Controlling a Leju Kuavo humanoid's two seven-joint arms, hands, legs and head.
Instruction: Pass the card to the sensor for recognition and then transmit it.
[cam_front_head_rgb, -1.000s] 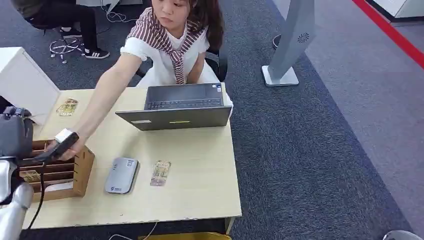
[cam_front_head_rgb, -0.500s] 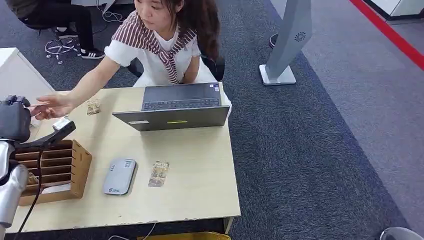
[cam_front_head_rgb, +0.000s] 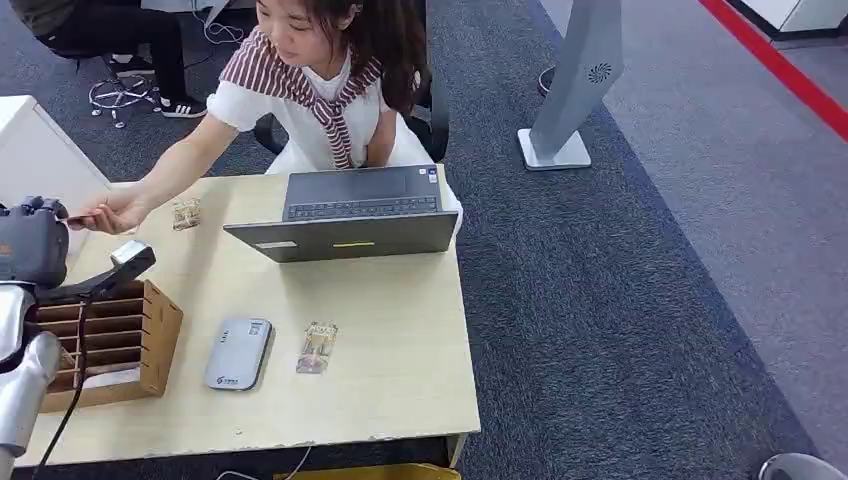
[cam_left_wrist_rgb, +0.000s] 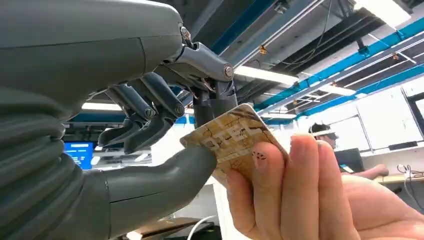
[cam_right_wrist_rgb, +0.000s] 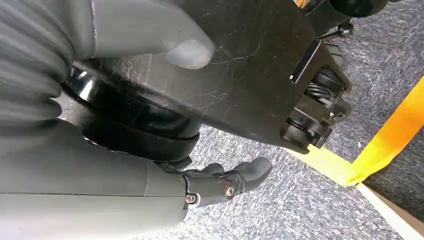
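Note:
My left hand (cam_front_head_rgb: 33, 243) is raised at the table's far left and pinches a gold patterned card (cam_left_wrist_rgb: 231, 138) between thumb and fingers (cam_left_wrist_rgb: 150, 107). A person's hand (cam_left_wrist_rgb: 305, 195) grips the same card from its other end; in the head view that hand (cam_front_head_rgb: 112, 212) reaches across to mine, with the card (cam_front_head_rgb: 80, 217) showing as a thin edge. The grey card sensor (cam_front_head_rgb: 239, 352) lies flat on the table near the front. My right hand (cam_right_wrist_rgb: 220, 182) hangs low beside my body over carpet, holding nothing, fingers loosely apart.
A wooden slotted card rack (cam_front_head_rgb: 150, 340) stands left of the sensor, with my black cabled left wrist camera above it. One loose card (cam_front_head_rgb: 317, 346) lies right of the sensor, another (cam_front_head_rgb: 186, 213) near the laptop (cam_front_head_rgb: 348, 236). The person sits behind the table.
The person's arm left the rack and swung back to my raised left hand, where it now grips the card. The view shifted slightly.

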